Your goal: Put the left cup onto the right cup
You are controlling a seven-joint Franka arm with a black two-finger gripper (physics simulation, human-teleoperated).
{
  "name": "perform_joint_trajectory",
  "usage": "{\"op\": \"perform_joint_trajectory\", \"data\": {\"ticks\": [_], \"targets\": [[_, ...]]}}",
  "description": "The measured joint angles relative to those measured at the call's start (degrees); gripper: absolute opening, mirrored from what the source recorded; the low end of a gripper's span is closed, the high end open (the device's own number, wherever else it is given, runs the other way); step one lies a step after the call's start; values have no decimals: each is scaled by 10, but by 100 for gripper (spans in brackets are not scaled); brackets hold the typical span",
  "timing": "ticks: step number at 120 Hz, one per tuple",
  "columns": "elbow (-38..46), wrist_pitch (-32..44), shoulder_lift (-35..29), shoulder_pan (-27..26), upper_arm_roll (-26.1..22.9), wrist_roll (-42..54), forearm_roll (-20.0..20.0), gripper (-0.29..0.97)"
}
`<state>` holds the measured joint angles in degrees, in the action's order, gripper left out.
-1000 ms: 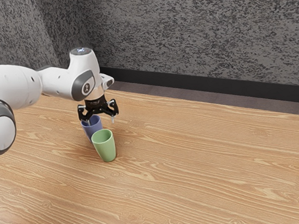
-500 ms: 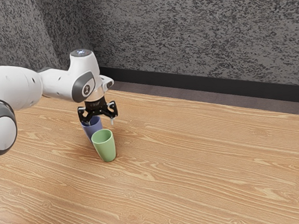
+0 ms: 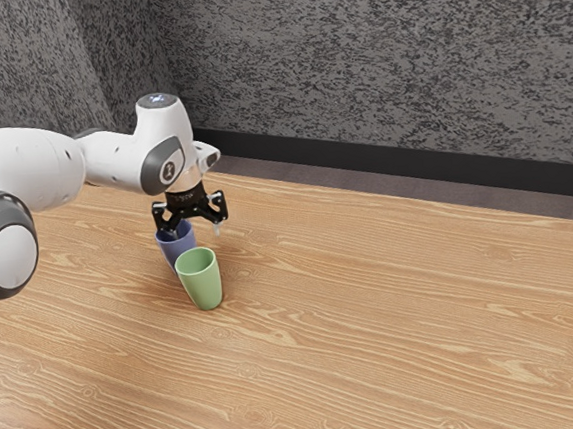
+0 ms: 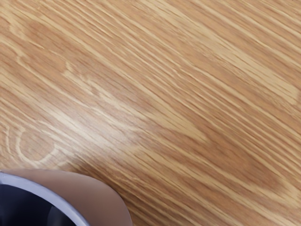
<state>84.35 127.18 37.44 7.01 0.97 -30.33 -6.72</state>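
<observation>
A blue cup [image 3: 176,247] stands upright on the wooden table [image 3: 395,305] at the exterior view's left. A green cup [image 3: 201,277] stands upright right in front of it, touching or nearly touching it. My gripper [image 3: 190,229] hangs just above the blue cup's rim, slightly toward the wall side, open, with nothing between its fingers. In the wrist view the blue cup's rim and dark inside [image 4: 28,207] sit close under my hand.
The tabletop stretches wide to the exterior view's right and front of the cups. A dark speckled wall [image 3: 383,55] with a black baseboard runs behind the table's far edge.
My hand has shifted slightly up and toward the exterior view's right above the blue cup. Both cups stand where they were.
</observation>
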Motion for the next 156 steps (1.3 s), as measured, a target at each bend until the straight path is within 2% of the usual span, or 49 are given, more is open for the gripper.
{"op": "perform_joint_trajectory", "data": {"ticks": [20,84,156], "targets": [[-11,-1,5,5,0,2,0,55],[-14,0,18,11,0,6,4,30],[-14,0,18,11,0,7,7,-4]]}}
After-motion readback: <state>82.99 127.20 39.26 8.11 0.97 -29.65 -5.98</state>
